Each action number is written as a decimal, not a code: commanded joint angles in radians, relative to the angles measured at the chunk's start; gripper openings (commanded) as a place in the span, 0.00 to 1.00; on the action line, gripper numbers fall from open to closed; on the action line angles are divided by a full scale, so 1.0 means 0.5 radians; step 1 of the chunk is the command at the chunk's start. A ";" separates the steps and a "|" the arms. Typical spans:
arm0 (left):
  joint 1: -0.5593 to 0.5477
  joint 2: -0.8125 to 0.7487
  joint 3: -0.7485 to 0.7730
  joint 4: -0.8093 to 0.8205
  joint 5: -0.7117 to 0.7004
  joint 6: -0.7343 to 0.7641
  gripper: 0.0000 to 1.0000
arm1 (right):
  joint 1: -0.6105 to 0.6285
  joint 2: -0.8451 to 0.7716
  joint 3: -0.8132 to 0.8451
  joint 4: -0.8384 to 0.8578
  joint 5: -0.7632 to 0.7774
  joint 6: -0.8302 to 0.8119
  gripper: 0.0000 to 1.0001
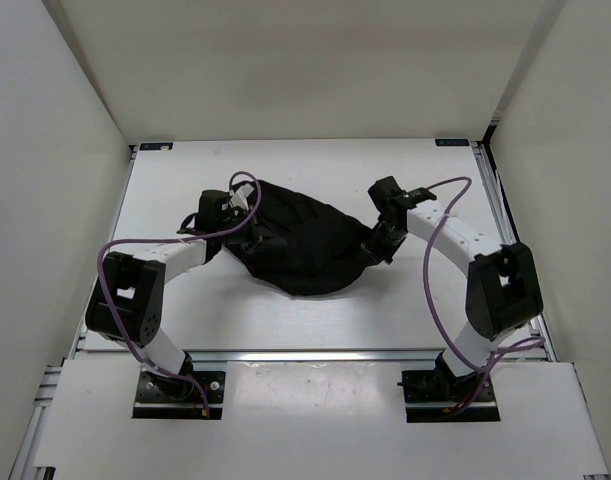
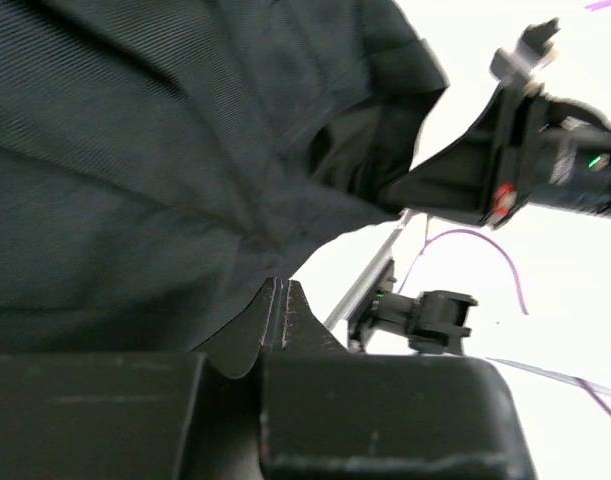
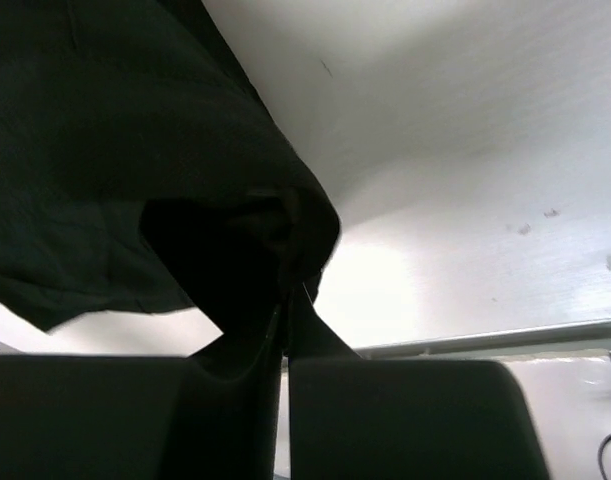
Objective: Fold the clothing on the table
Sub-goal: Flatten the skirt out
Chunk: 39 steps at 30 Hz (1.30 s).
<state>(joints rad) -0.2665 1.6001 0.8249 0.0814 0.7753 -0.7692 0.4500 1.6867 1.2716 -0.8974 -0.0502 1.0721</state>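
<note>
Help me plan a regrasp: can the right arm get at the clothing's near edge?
Probably yes: the right end effector is shut on the clothing's right side, and only bare table borders that edge.

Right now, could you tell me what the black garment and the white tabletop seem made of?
Black pleated fabric garment: soft, thin, matte cloth; fine parallel ribs, limp folds; fibre unclear. Large flat white tabletop: hard, smooth board, perhaps laminate, with a faint sheen; its edge rail looks like bare aluminium.
</note>
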 commanded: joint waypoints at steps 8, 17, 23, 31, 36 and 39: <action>-0.482 0.235 0.442 0.554 0.112 -0.633 0.00 | 0.042 -0.379 -0.322 -0.043 0.100 -0.104 0.00; -0.869 0.423 0.424 0.305 -0.185 -0.576 0.00 | 0.103 -0.382 -0.190 0.071 0.189 -0.110 0.00; -1.065 0.595 0.626 -0.150 -0.565 -0.128 0.00 | 0.109 -0.437 -0.126 0.092 0.177 -0.104 0.00; -1.066 0.718 0.743 -0.163 -0.643 -0.100 0.00 | 0.131 -0.529 -0.230 0.068 0.131 -0.080 0.00; -0.903 0.620 0.841 -0.267 -0.548 -0.142 0.00 | 0.067 -0.646 -0.435 0.107 0.005 -0.037 0.00; -0.878 0.650 0.918 -0.185 -0.468 -0.235 0.00 | 0.036 -0.677 -0.506 0.141 -0.044 -0.018 0.00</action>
<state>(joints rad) -0.7280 1.9778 1.2247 -0.0303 0.5053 -0.8593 0.4812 1.3735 1.0420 -0.8474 -0.0315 1.0409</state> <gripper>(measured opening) 0.014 0.009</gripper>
